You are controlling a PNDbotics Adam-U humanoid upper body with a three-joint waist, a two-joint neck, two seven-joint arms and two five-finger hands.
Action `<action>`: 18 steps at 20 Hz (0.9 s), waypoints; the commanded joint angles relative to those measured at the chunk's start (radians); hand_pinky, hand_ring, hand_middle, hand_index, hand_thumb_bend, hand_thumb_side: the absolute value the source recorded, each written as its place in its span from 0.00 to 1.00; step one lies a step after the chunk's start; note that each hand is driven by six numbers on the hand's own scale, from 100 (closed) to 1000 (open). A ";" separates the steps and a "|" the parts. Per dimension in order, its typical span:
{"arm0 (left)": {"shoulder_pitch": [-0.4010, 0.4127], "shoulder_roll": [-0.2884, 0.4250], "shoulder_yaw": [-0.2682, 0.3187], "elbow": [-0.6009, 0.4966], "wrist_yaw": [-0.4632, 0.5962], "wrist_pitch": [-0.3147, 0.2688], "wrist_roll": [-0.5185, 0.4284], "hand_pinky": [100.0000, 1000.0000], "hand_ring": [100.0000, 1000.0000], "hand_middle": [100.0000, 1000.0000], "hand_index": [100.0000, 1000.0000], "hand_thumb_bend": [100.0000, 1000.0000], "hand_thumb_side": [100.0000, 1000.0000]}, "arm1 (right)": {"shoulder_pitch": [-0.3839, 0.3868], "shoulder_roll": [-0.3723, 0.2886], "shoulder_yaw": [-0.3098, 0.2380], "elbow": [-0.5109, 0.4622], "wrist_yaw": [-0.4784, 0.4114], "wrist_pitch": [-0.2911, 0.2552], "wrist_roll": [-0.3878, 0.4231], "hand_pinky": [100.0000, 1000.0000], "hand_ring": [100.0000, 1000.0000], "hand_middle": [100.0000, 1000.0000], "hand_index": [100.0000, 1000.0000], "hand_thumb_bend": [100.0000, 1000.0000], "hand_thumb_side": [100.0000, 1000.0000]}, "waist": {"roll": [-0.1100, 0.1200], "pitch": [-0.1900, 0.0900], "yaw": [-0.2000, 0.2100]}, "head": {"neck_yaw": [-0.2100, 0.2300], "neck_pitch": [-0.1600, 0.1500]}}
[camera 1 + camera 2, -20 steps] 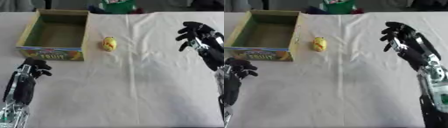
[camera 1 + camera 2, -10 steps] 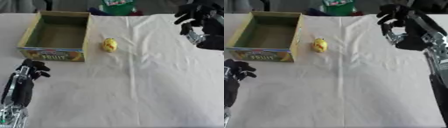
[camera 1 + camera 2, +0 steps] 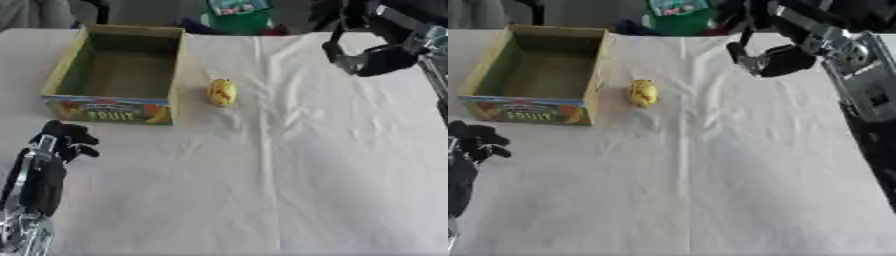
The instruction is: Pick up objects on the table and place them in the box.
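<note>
The right hand (image 3: pixel 773 56) hangs above the far right part of the table, its arm coming in from the upper right corner. The palm and wrist show as a dark mass with a silver bracket beside them, but the fingers blur into the dark background at the top edge, so whether they are curled or straight cannot be told. It holds nothing that can be seen, and it is well apart from the fruit.

The left hand (image 3: pixel 63 141) hovers near the lower left corner, its forearm running down off the bottom edge. Its fingers are half curled and grasp nothing. It is held above the cloth just in front of the box, apart from it.

The fruit (image 3: pixel 222 92), small, yellow and rounded, lies on the white cloth (image 3: pixel 332 165) just right of the box, close to its right wall but not touching. Nothing lies between it and either hand.

The box (image 3: pixel 54 83) is an open cardboard carton with a green inside and a printed front panel reading FRUIT. It stands at the far left of the table and is seen empty.

Past the far edge, a green thing (image 3: pixel 238 15) stands behind the table, between the box and the right hand.
</note>
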 commanded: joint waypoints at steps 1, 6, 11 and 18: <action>-0.003 0.016 -0.005 -0.012 0.005 -0.002 -0.008 0.45 0.54 0.44 0.57 0.00 0.77 | -0.061 0.029 0.019 0.100 0.109 -0.042 0.011 0.59 0.80 0.79 0.90 0.00 0.12 | 0.001 -0.019 0.006 | -0.012 -0.002; -0.007 0.015 -0.010 -0.012 0.008 -0.002 -0.014 0.45 0.54 0.44 0.57 0.00 0.77 | -0.141 0.126 0.016 0.262 0.305 -0.100 -0.036 0.65 0.82 0.82 0.91 0.00 0.13 | 0.004 -0.019 0.023 | -0.023 -0.003; -0.012 0.012 -0.016 -0.012 0.011 0.000 -0.019 0.45 0.54 0.44 0.57 0.00 0.77 | -0.194 0.214 -0.009 0.398 0.500 -0.146 -0.130 0.67 0.83 0.82 0.91 0.00 0.15 | 0.005 -0.016 0.040 | -0.035 -0.009; -0.019 0.008 -0.022 -0.012 0.014 0.001 -0.025 0.45 0.54 0.43 0.57 0.00 0.77 | -0.224 0.297 -0.034 0.513 0.693 -0.183 -0.226 0.68 0.83 0.83 0.91 0.00 0.16 | 0.007 -0.012 0.061 | -0.050 -0.014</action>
